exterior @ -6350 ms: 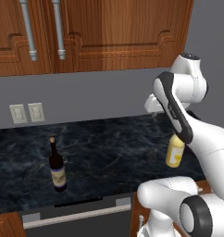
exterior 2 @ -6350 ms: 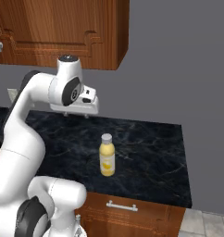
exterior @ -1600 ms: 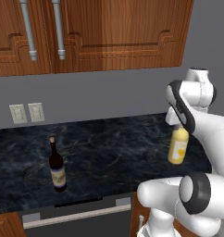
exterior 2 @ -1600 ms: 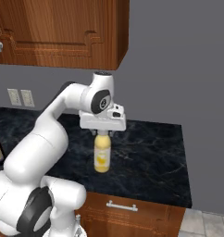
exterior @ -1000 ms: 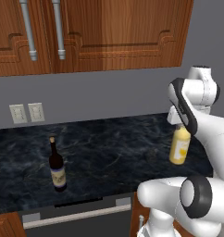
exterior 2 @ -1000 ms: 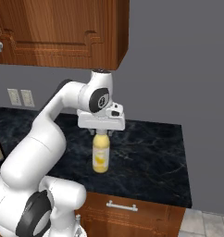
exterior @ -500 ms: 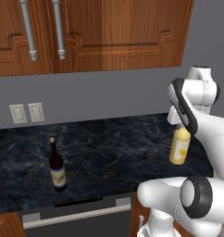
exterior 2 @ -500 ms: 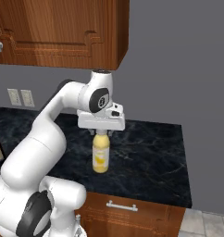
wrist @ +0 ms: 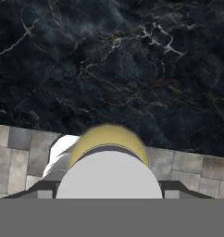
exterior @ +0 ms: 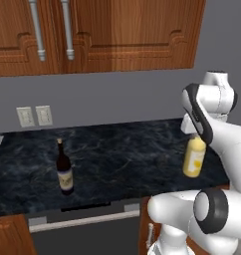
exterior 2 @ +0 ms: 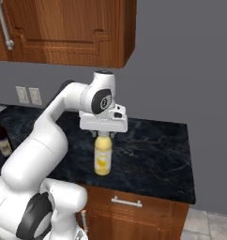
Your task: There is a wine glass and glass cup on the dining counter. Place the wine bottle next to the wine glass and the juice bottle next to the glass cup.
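Juice bottle (exterior 2: 102, 158) under the gripper (exterior 2: 102, 133), at the right end of the black worktop (exterior 2: 153, 154).
Gripper sits down over the bottle's light grey cap; its fingers hold the cap. Bottle (exterior: 194, 157) is upright, its base apparently off the worktop. Wine bottle (exterior: 64, 168) stands well apart to the left, also upright, below the wall sockets (exterior: 35, 116).

upright yellow juice bottle (exterior 2: 102, 159), dark wine bottle (exterior: 64, 168) apart.

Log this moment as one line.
gripper: over juice bottle cap, gripping it | wine bottle: upright on counter, untouched
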Robot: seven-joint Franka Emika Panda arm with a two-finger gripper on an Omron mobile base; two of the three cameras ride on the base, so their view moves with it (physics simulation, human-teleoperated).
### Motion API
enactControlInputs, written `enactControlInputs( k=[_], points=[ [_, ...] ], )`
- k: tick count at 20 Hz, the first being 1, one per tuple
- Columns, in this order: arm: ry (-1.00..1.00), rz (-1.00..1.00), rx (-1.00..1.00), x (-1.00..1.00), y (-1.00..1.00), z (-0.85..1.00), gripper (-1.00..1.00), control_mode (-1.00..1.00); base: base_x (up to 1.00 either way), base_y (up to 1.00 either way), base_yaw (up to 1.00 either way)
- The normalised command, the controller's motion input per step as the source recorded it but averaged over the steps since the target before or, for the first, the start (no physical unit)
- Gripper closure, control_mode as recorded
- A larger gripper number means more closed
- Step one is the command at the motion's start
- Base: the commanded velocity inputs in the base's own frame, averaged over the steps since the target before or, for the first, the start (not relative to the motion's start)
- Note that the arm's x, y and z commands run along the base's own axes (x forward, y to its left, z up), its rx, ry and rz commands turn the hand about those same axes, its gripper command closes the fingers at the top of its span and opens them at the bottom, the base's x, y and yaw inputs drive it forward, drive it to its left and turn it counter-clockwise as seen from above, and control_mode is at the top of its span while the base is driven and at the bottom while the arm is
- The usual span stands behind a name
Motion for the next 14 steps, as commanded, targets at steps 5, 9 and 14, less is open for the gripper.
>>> enactControlInputs(
  k=[5, 9, 14],
  points=[
    [0.0, 0.0, 0.0, 0.0, 0.0, 0.0, 1.0, 1.0, -0.32, 0.07, 0.72],
    [0.0, 0.0, 0.0, 0.0, 0.0, 0.0, 1.0, 1.0, -0.18, 0.03, 0.94],
    [0.0, 0.0, 0.0, 0.0, 0.0, 0.0, 1.0, 1.0, -0.11, 0.0, 1.0]
  ],
)
